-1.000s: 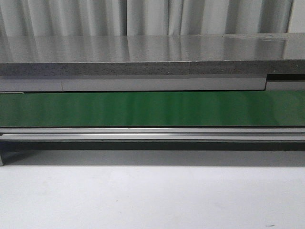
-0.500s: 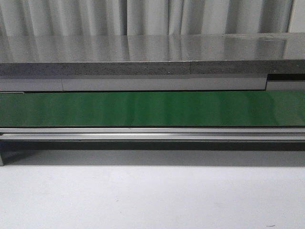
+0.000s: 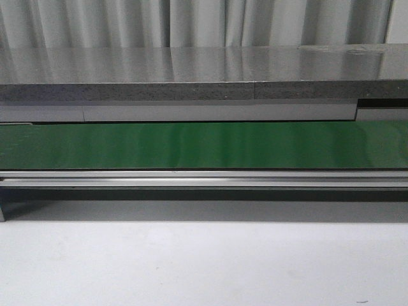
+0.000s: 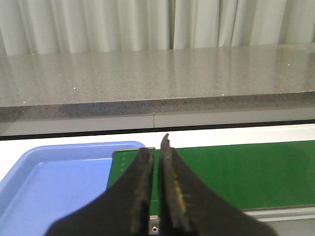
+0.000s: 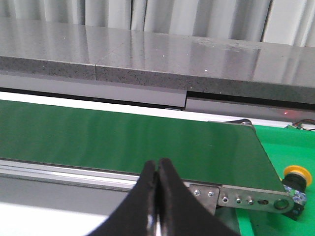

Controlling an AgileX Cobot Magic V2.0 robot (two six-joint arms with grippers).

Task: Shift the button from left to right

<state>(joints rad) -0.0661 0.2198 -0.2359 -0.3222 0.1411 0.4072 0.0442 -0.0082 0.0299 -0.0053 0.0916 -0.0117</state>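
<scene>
Front view: a green conveyor belt (image 3: 204,145) spans the full width between a grey stone counter (image 3: 204,70) on the far side and a pale table surface (image 3: 204,264) on the near side; neither arm nor the button appears here.

Left wrist view: the left gripper (image 4: 156,147) is held level over the belt's left end, its two dark fingers nearly together with a thin slit between them and nothing held. Only this view shows a blue tray (image 4: 54,172) just left of the belt end.

Right wrist view: the right gripper (image 5: 156,167) has its fingers pressed together, empty, above the belt's near rail (image 5: 64,171). Only here is the button (image 5: 296,178) visible, its yellow head up, on a bright green surface (image 5: 290,142) just beyond the belt's right end.
</scene>
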